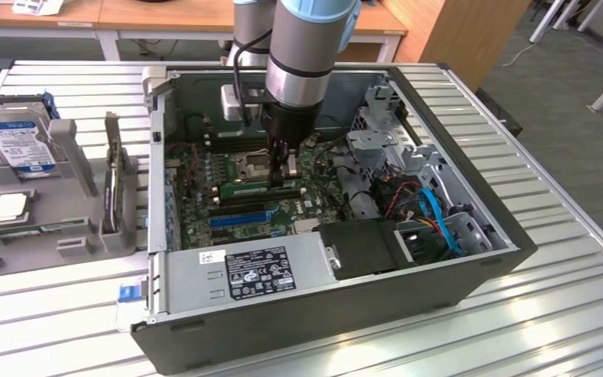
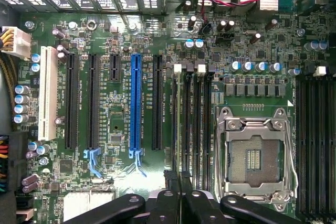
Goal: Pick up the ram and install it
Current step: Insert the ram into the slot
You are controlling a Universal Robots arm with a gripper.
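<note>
I note a slatted metal table (image 1: pixel 553 259) carrying the open computer case (image 1: pixel 312 330), with wooden desks (image 1: pixel 176 16) behind. The arm (image 1: pixel 299 55) stands vertical inside the case. Its gripper (image 1: pixel 280 174) (image 2: pixel 177 178) is pinched on the ram (image 1: pixel 244 189) (image 2: pixel 175 124), which stands edge-up in a slot beside the CPU socket (image 1: pixel 251 163) (image 2: pixel 254 156).

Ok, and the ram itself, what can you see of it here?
The ram is a long, thin green board standing on edge along the memory slots, beside the empty CPU socket inside the open case. The gripper is shut on its upper edge. Whether it is fully seated cannot be told.
</note>
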